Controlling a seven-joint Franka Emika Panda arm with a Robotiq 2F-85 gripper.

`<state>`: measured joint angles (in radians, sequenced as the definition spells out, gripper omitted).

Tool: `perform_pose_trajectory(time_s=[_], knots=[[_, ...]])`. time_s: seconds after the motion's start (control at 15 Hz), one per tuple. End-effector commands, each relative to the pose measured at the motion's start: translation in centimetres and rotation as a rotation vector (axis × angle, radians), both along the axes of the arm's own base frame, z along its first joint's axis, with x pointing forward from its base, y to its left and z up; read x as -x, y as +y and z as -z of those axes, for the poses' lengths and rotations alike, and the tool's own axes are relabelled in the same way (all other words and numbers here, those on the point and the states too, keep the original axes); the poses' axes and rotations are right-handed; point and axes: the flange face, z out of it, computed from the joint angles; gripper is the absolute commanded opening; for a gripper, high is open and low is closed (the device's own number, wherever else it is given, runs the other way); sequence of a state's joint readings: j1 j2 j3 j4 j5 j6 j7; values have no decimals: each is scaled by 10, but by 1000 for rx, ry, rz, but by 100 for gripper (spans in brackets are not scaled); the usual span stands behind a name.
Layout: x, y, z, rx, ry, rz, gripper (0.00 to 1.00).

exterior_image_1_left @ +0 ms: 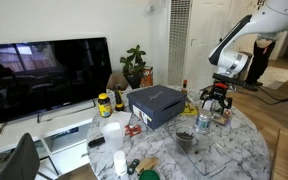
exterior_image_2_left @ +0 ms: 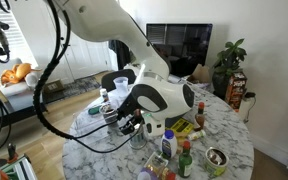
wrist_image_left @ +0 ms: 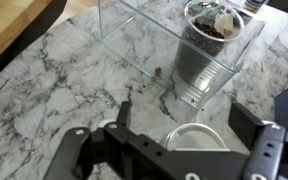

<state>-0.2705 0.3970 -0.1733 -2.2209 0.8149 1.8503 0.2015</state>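
**Figure.** The gripper (exterior_image_1_left: 216, 97) hung over the right part of the round marble table (exterior_image_1_left: 249, 150), as seen in an exterior view. In the wrist view its fingers (wrist_image_left: 79, 150) stood wide apart and held nothing. Below the gap between them lay the round top of a white-rimmed cup (wrist_image_left: 196, 135). It was possibly a jar, since only its upper edge showed. Farther off on the marble stood a clear box (wrist_image_left: 134, 35) containing a metal pot (wrist_image_left: 206, 45), apart from the cup. In an exterior view, a dark blue box (exterior_image_1_left: 156, 105) sat near the table's middle, left of the gripper. A television (exterior_image_1_left: 44, 75) and a potted plant (exterior_image_1_left: 134, 65) stood at the far left. A cluster of bottles (exterior_image_2_left: 179, 160) occupied the near table edge in an exterior view.
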Motion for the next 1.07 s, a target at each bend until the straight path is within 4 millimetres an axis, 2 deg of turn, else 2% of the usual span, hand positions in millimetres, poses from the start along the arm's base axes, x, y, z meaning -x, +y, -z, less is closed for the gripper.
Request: perform_pose_trajectory(time_s=[0.0,0.27,0.67,1.0], knots=[[-9,-5,38,-92,79,6,100],[-15,-15,63,-155,107,47,100],[-25,-28,67,-258,84,95,100],[-33,-47,71,-260,46,196,100]])
